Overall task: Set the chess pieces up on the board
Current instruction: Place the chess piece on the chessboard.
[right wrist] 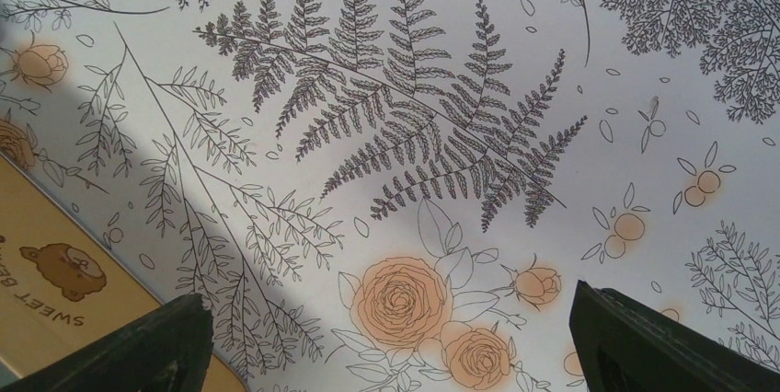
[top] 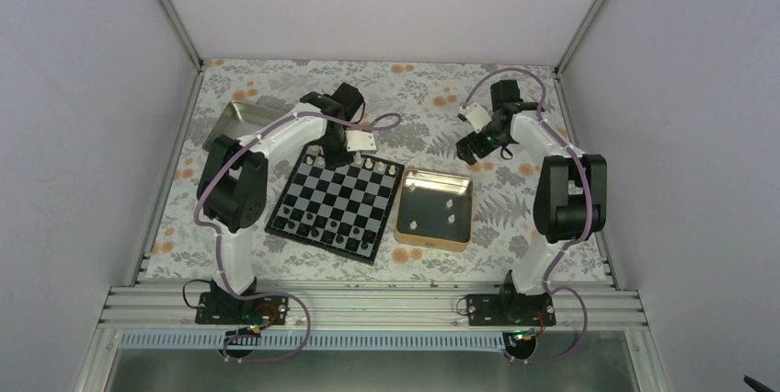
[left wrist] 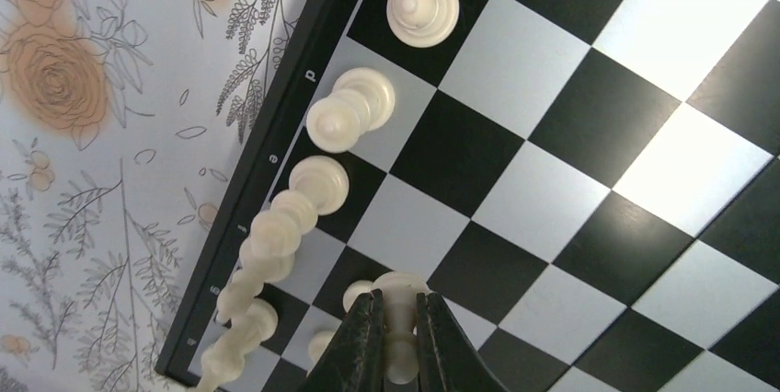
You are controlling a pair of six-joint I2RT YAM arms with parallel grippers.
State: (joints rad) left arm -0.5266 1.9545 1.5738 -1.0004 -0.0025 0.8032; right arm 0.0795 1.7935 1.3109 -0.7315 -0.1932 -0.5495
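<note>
left jaws clamp a cream chess piece (left wrist: 401, 287) at the board (left wrist: 552, 180); right jaws wide apart.

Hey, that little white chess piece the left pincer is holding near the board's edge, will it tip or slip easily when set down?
Probably tippy: the chess piece looks slender, taller than its small base. Likely light and rigid, since the left pincer holds it by thin fingertips alone. It may skid, as the board looks glossy.
</note>
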